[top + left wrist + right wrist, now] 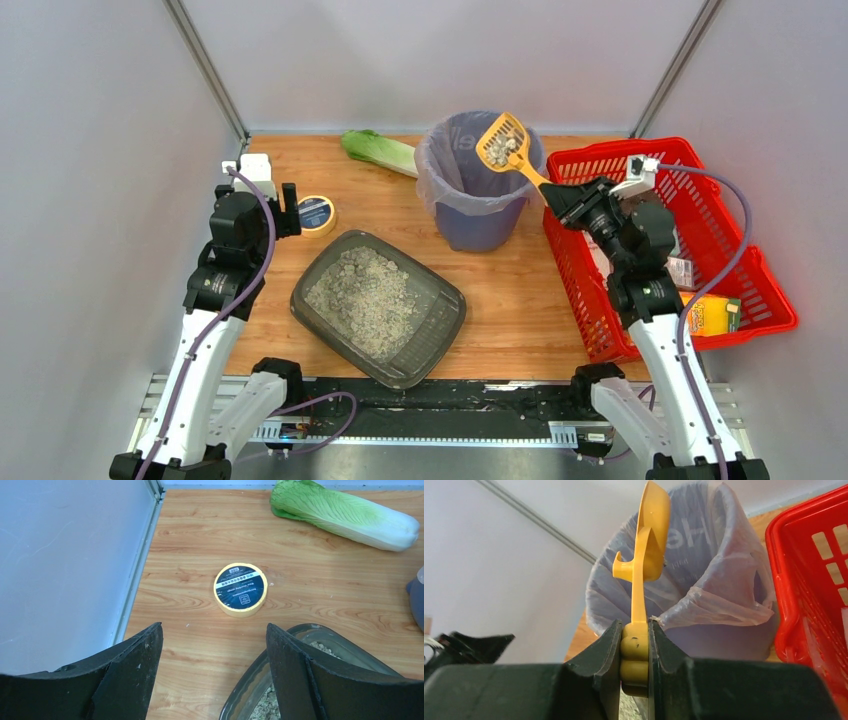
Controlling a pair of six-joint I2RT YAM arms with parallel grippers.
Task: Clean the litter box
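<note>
Gripping scoop in right pincer; bin bag lettering "He".

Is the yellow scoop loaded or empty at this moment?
Loaded: grey clumps lie in the scoop, which the right pincer, shut on its handle, holds above the bag-lined bin.
</note>
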